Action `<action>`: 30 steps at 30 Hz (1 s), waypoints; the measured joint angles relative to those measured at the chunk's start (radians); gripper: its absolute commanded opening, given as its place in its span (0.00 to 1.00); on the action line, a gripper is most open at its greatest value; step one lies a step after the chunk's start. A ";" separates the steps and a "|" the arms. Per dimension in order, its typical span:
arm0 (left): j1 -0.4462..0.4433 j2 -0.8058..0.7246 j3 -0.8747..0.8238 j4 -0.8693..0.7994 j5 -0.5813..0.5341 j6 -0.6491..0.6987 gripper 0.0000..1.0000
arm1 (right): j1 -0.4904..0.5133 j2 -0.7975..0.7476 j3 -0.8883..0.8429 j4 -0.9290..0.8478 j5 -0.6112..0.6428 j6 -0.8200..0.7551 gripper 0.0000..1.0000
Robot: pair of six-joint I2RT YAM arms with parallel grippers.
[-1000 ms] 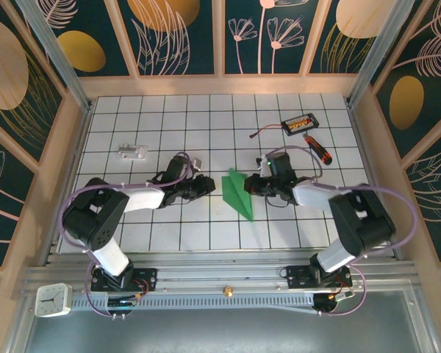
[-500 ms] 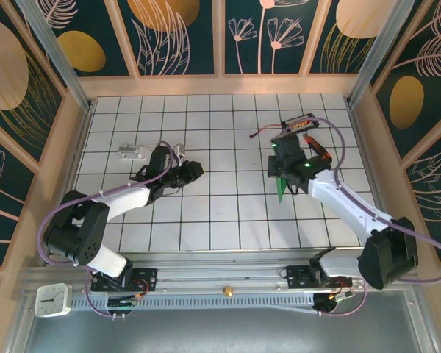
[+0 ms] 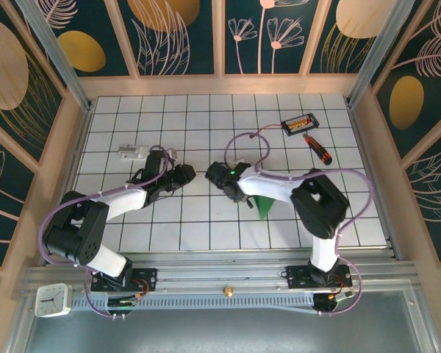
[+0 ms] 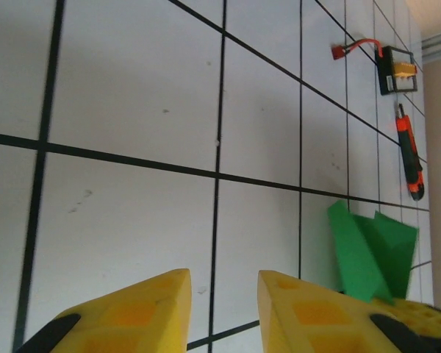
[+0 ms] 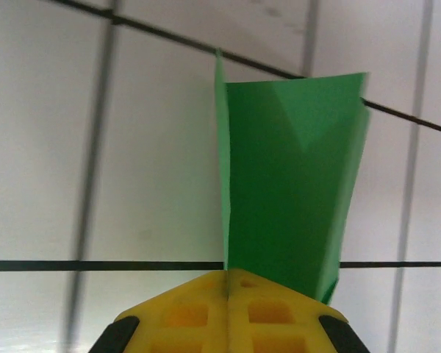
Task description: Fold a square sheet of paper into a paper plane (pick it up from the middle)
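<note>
Right hand (image 5: 226, 278) swung left, one paper plane (image 3: 263, 209)

blk box (image 3: 300, 123) w/ red wire, utility knife nr it, white part (image 3: 132, 152) left

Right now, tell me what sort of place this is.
Probably a robot demonstration cell, not a home: a white gridded table boxed in by wooden-framed patterned wall panels, with two arms bolted to a metal rail at its near edge. A utility knife lies loose.

One paper plane (image 5: 287, 169), one utility knife, one black box (image 3: 299, 123), one small white part (image 3: 132, 152) — two grippers: left gripper (image 4: 222, 285), right gripper (image 5: 228, 278).
</note>
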 measured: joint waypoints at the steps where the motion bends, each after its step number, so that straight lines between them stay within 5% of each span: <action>1: 0.002 -0.003 -0.002 0.000 -0.007 0.001 0.32 | 0.019 0.027 0.018 0.004 -0.006 0.008 0.15; 8: 0.013 -0.028 -0.003 -0.011 -0.044 0.019 0.34 | 0.080 0.065 0.075 0.073 -0.105 0.023 0.26; 13: 0.012 -0.034 -0.014 -0.002 -0.019 0.009 0.34 | 0.053 -0.128 -0.060 0.203 -0.249 0.019 0.25; 20: -0.174 0.015 0.007 0.032 0.037 -0.051 0.25 | -0.231 -0.526 -0.419 0.404 -0.508 0.000 0.18; 30: -0.342 0.296 0.198 0.142 0.166 -0.134 0.14 | -0.437 -0.585 -0.618 0.532 -0.707 -0.019 0.15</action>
